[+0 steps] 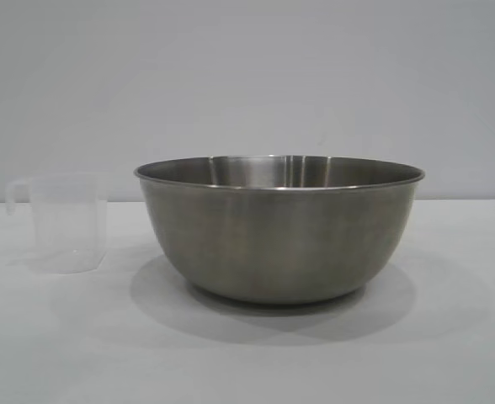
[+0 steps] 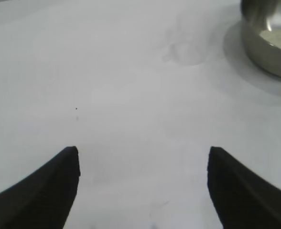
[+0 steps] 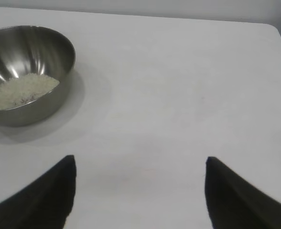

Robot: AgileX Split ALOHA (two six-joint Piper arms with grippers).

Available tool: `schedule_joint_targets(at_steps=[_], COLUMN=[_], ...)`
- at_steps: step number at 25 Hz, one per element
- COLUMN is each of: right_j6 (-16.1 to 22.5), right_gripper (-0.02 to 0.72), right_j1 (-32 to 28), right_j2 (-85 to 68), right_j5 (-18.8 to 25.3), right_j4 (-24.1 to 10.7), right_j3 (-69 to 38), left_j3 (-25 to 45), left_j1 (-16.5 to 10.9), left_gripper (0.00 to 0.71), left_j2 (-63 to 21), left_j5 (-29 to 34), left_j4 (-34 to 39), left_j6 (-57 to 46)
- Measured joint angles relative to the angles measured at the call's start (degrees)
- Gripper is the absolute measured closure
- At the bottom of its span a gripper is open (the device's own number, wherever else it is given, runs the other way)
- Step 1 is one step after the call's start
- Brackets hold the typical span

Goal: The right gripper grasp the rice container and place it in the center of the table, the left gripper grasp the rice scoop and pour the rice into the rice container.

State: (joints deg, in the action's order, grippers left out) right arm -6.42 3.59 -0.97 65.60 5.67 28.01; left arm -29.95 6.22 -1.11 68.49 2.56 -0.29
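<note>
A large steel bowl (image 1: 279, 231) was seen standing upright on the white table (image 1: 449, 353), slightly right of the middle of the exterior view. A small clear plastic cup (image 1: 62, 220) was placed to the left of the bowl, apart from it, upright, with its loop handle turned away from the bowl. From this level view the bottom of the bowl could not be seen, and no contents could be made out in the cup.

In the right wrist view, a shallow heap of pale rice (image 3: 21, 90) was shown lying in the bottom of the bowl (image 3: 59, 57), gathered toward one side. The right gripper (image 3: 140, 191) was held above bare table, well apart from the bowl, with its two black fingers spread wide and nothing between them.

In the left wrist view, the left gripper (image 2: 143, 188) was likewise held over bare table, its fingers spread wide and empty. The cup (image 2: 186, 50) appeared only faintly against the white surface, farther off, and part of the bowl (image 2: 269, 47) was visible beyond it, with a patch of rice (image 2: 279, 38) showing inside. Neither gripper was in contact with the cup or the bowl. A soft shadow was cast on the table around the base of the bowl.
</note>
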Motion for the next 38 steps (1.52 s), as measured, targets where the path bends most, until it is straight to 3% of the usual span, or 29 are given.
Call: schedule_joint_targets(at_steps=[7,25,30,38], right_j6=[0.00,0.00,0.00,0.00], right_gripper=[0.223,0.223,0.223,0.223], right_j1=[0.00,0.00,0.00,0.00], right_j2=[0.00,0.00,0.00,0.00], right_j5=[0.00,0.00,0.00,0.00], right_j4=[0.00,0.00,0.00,0.00], right_j3=[0.00,0.00,0.00,0.00], left_j3=[0.00,0.00,0.00,1.00], left_j1=[-4.76,-4.88,-5.16,-5.29], left_gripper=[0.224,0.224,0.224,0.224], left_j2=[0.00,0.00,0.00,0.00], left_j5=[0.00,0.00,-4.31,-5.55], left_j4=[0.00,0.00,0.00,-0.36], left_j6=[0.00,0.00,0.00,0.00])
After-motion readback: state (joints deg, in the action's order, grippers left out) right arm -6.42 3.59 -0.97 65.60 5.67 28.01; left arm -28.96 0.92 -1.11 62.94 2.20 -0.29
